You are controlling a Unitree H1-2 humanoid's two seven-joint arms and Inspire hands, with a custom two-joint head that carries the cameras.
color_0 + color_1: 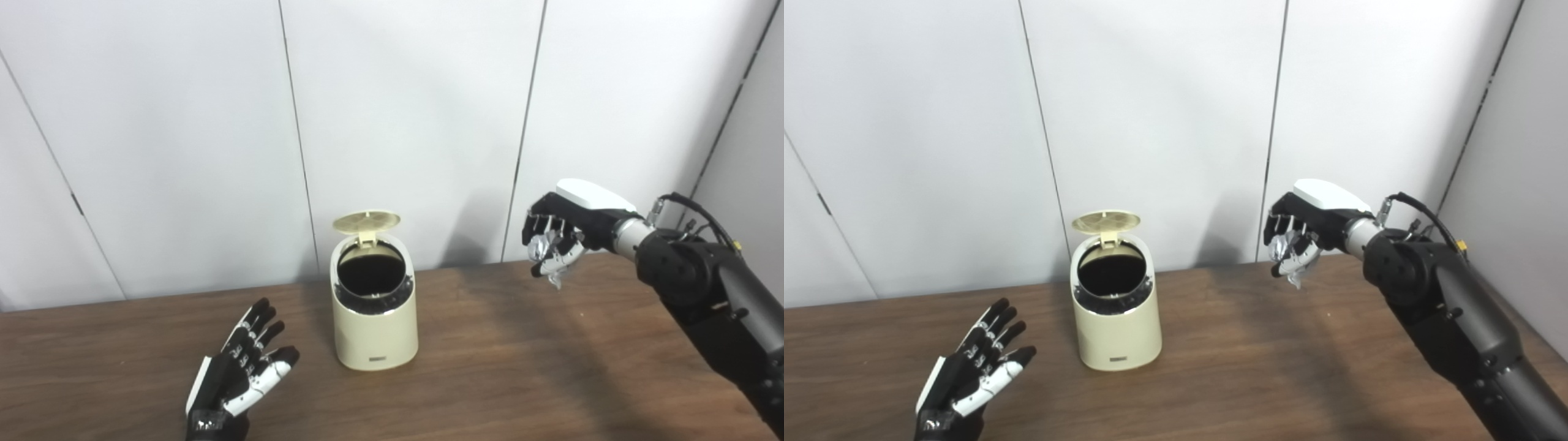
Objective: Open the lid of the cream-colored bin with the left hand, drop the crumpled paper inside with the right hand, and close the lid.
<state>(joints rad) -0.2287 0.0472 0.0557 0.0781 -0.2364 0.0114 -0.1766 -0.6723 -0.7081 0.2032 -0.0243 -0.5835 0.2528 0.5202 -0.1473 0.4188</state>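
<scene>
The cream-colored bin stands upright near the middle of the wooden table. Its round lid is flipped up at the back, leaving the dark opening uncovered. My left hand rests low over the table to the bin's left, open, fingers spread, holding nothing. My right hand hovers in the air to the right of the bin and above table height, shut on a crumpled silvery-white paper that pokes out below the fingers.
White wall panels rise right behind the table's far edge, close to the bin's raised lid. My right forearm stretches in over the table's right side.
</scene>
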